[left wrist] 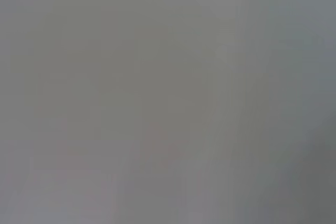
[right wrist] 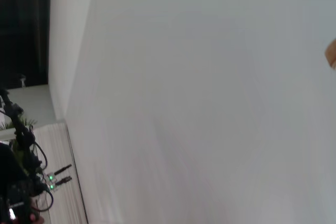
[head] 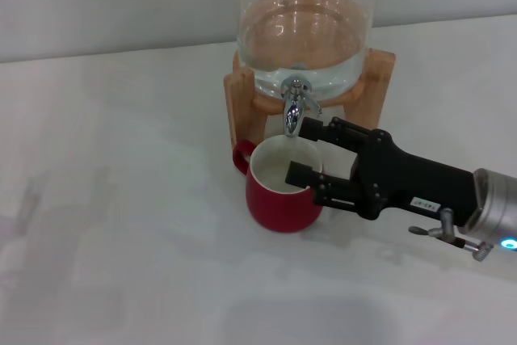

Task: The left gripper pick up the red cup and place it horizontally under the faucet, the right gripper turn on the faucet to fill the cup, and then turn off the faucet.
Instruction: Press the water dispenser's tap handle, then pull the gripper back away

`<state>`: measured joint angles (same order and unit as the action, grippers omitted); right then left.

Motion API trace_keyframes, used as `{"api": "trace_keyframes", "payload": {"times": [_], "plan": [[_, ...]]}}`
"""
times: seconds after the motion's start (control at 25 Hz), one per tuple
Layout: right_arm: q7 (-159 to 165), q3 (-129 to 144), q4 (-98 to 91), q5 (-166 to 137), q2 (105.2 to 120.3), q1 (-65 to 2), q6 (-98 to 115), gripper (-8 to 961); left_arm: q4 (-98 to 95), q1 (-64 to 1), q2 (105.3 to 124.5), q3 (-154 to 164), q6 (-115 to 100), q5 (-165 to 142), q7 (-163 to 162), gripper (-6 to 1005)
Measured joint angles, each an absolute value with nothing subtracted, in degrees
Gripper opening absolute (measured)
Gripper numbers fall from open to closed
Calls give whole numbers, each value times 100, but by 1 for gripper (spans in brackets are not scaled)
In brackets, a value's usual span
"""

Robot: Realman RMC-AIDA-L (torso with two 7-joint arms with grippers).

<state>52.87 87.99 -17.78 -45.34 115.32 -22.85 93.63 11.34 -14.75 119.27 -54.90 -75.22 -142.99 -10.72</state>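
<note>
Item one, far left of the head view: bare white table [head: 105,224]; my left gripper does not show in any view, and my left wrist camera gives only a flat grey field.

Item two, centre: the red cup [head: 280,191], upright on the table, cream inside, its small loop handle turned toward my left and back. It stands directly below the spout of the faucet [head: 294,107].

Item three, behind the cup: the glass dispenser [head: 305,34] on its wooden stand [head: 242,98], water in the bowl, chrome faucet at its front.

Item four, right of centre: my right gripper [head: 300,150], black, reaching in from the right. Its two flat jaws are spread apart, one tip just beside the faucet spout, the other over the cup's rim. Neither visibly clamps anything.

Item five, right wrist camera: white wall, a corner of wood at the edge.
</note>
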Motion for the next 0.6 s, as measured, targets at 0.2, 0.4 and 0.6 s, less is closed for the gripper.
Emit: {"api": "trace_keyframes", "payload": {"times": [0.2,0.4,0.6], "plan": [[5359,8938,-1783,-4538,11537,-2387,9102,780,1134,-1501,11933,-5484,-7461,-14300,-1072,878],[5379,9008,-1783,-4526,11550,-2458,9013,780,1134,-1519,11936,-5484,-7453,-14300,-1072,878],[5427,9016,-1765,-4555,11579,-2569,8965,780,1134,-1537,11936,-5484,-7452,-14300,-1072,877]]}}
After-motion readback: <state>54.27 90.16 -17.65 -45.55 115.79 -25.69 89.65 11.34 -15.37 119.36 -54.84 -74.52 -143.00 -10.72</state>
